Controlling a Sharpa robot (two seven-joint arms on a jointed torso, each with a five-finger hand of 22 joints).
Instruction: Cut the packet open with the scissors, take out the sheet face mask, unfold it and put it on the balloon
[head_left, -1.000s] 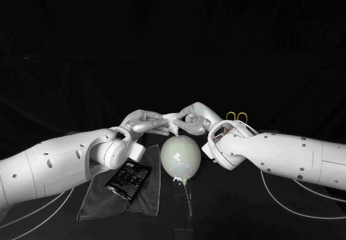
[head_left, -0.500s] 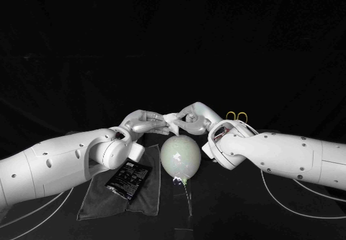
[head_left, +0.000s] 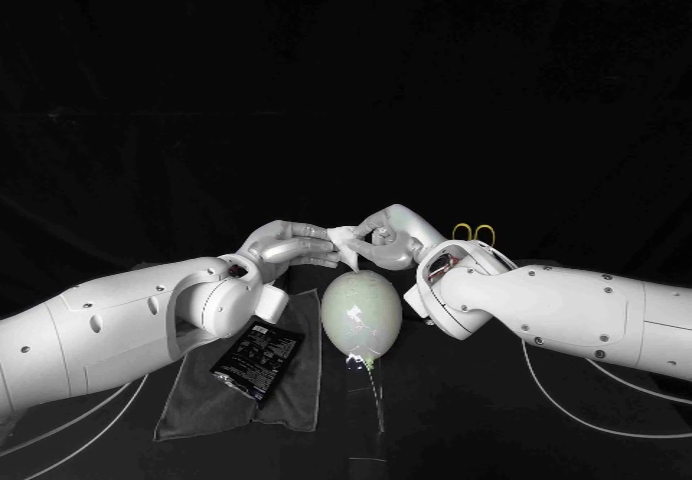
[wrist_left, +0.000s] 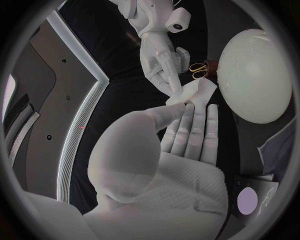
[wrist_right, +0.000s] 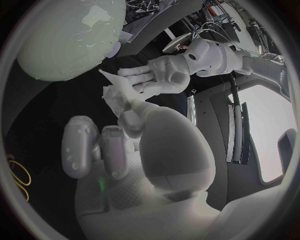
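Two arms angled inward; left hand (head_left: 289, 243) part open, right hand (head_left: 392, 232) pinches folded mask (head_left: 343, 238) near balloon (head_left: 361, 312).

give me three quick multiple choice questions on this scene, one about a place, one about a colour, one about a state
1. Where does the packet lie?
A. on the grey cloth beside the balloon
B. on top of the balloon
C. on a plate

2. What colour are the handles of the scissors?
A. red
B. yellow
C. blue

3. What state is the mask in?
A. spread over the balloon
B. folded small, pinched in the right hand's fingers
C. lying flat on the table

Answers:
1. A, as the black packet rests on the cloth next to the balloon.
2. B, as two yellow loops show in the head view.
3. B, as the fingers of the right hand close on the small white folded piece.
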